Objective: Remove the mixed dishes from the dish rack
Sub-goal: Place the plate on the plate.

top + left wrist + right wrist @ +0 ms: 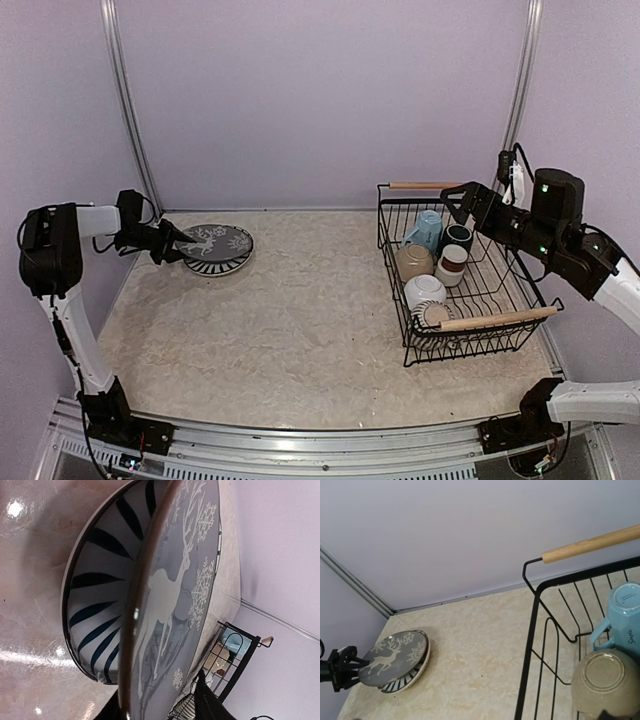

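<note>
Over to the left gripper [178,246] first: reaches out low at the far left of the table [300,330], fingers [210,705] set either side of the rim of the deer plate [215,240]. Cannot tell whether pinching that rim or already loose of it. Looks close on both faces from the wrist view, nothing firmer than that.

As for the deer plate itself: lies face up on top of the striped plate [225,266], stacked a little off-centre, with the black-and-white rim peeking out on the near side. Sits well apart from the rack [505,280].

Across to the right gripper [462,203]: hangs above the far end of the rack, near the far wooden handle [420,185], jaws spread wide and gripping nothing.

Below it, inside the rack:
- a light blue mug [427,232], base showing, and a dark green mug [458,237] at the far end
- next a beige bowl [414,262], upside down, just beside the blue mug and next to a brown-and-white cup [452,265]
- then a white bowl [425,290]
- lastly a striped dish [436,316], tucked by the near wooden handle [497,320]
</note>
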Tool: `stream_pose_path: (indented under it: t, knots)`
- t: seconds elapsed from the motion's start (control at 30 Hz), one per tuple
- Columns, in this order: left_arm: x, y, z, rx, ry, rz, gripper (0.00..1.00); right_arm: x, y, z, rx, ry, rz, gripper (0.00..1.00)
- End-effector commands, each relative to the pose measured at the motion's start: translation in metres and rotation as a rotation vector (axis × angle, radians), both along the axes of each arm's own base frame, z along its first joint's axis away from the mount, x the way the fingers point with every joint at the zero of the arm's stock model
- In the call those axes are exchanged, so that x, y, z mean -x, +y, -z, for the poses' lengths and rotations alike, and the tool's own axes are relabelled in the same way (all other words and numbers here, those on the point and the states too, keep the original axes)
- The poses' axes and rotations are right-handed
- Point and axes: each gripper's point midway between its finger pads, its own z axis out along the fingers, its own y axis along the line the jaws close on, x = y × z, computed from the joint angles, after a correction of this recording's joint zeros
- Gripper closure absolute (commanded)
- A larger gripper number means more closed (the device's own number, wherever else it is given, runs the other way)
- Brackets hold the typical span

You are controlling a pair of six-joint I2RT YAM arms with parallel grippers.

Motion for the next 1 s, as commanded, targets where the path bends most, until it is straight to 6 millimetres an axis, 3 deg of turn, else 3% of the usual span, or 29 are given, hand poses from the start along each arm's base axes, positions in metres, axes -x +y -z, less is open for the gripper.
stream_pose_path:
  t: [0.0,0.1,0.43,0.63,0.9,0.97]
  knots:
    - [-0.004,0.007,-0.014,-0.067,-0.031,-0.017,0.5,0.0,-0.006,0.009,0.011,0.016,0.023,0.0]
    - [-0.002,0.01,-0.013,-0.087,-0.025,-0.035,0.41,0.0,-0.007,0.009,0.011,0.016,0.025,0.0]
    - [0.001,0.017,-0.003,-0.158,0.032,-0.053,0.33,-0.001,-0.006,0.014,0.012,0.022,0.023,0.0]
    - [0.0,0.004,0.002,-0.168,0.051,-0.009,0.29,-0.001,-0.006,0.017,0.013,0.025,0.024,0.0]
    - [0.001,0.005,0.009,-0.197,0.09,0.002,0.15,0.001,-0.009,0.016,0.021,0.024,0.035,0.0]
    - [0.002,0.011,0.01,-0.218,0.105,-0.014,0.05,0.001,-0.011,0.016,0.023,0.026,0.04,0.0]
